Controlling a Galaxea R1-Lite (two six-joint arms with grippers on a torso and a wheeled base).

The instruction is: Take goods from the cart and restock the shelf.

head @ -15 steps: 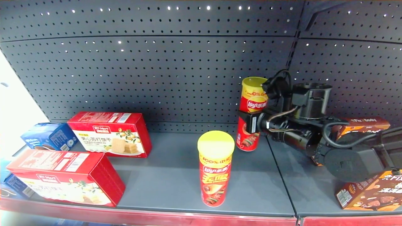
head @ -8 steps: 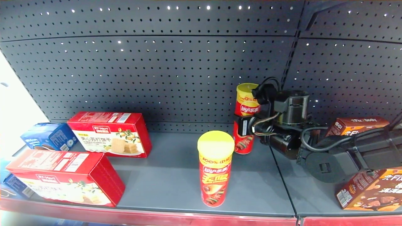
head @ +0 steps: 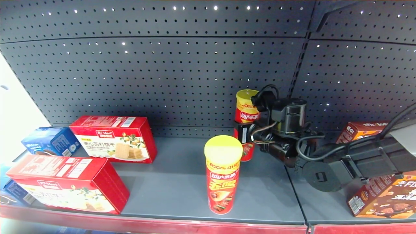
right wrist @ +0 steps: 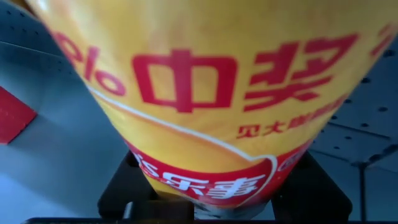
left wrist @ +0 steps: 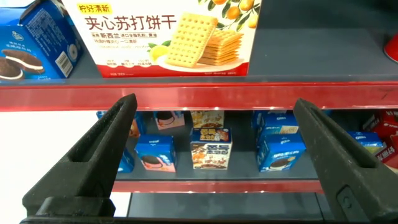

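Note:
A red chip can with a yellow lid (head: pixel 246 112) stands upright near the back of the grey shelf (head: pixel 175 182), close to the pegboard wall. My right gripper (head: pixel 244 134) is shut around its middle from the right. In the right wrist view the same can (right wrist: pixel 205 106) looms large between the black fingers (right wrist: pixel 124 190). I cannot tell whether its base touches the shelf. A second, matching can (head: pixel 223 175) stands free near the shelf's front edge. My left gripper (left wrist: pixel 211 162) hangs open and holds nothing, in front of the red shelf lip (left wrist: pixel 199 93).
Two red cracker boxes (head: pixel 113 138) (head: pixel 68 183) and two blue boxes (head: pixel 50 141) occupy the shelf's left part. Brown snack boxes (head: pixel 386 196) (head: pixel 364 130) sit at the right, under and behind my right arm. A lower shelf holds several small blue boxes (left wrist: pixel 280 146).
My right arm has carried the held can leftward and deeper into the shelf, toward the pegboard. The front can and the boxes have stayed put.

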